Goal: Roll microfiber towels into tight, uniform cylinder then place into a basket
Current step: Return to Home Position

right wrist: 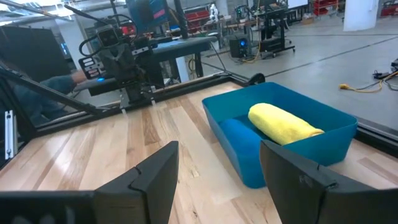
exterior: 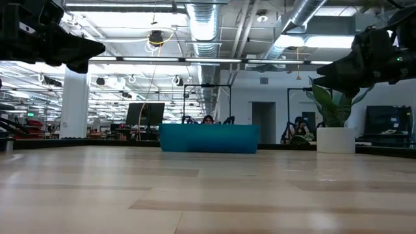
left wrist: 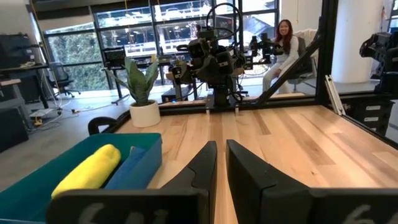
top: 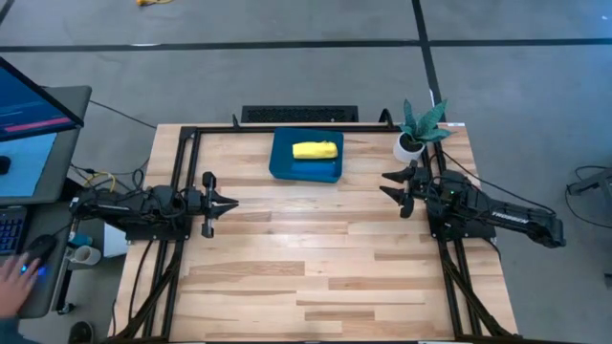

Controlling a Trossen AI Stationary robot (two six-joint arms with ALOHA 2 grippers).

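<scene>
Yellow towel roll [top: 315,151] sits in the teal plastic basket [top: 277,155], blue towel roll [left wrist: 127,169] half hidden beside it; left tool [top: 232,204] pressed together, right tool [top: 386,184] spread.

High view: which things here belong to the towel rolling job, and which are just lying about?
Belong to the job: yellow towel and blue towel, both rolled in the tray; left gripper; right gripper.

Just lying about: potted plant; computer screen; a person's hand beside the table.
</scene>
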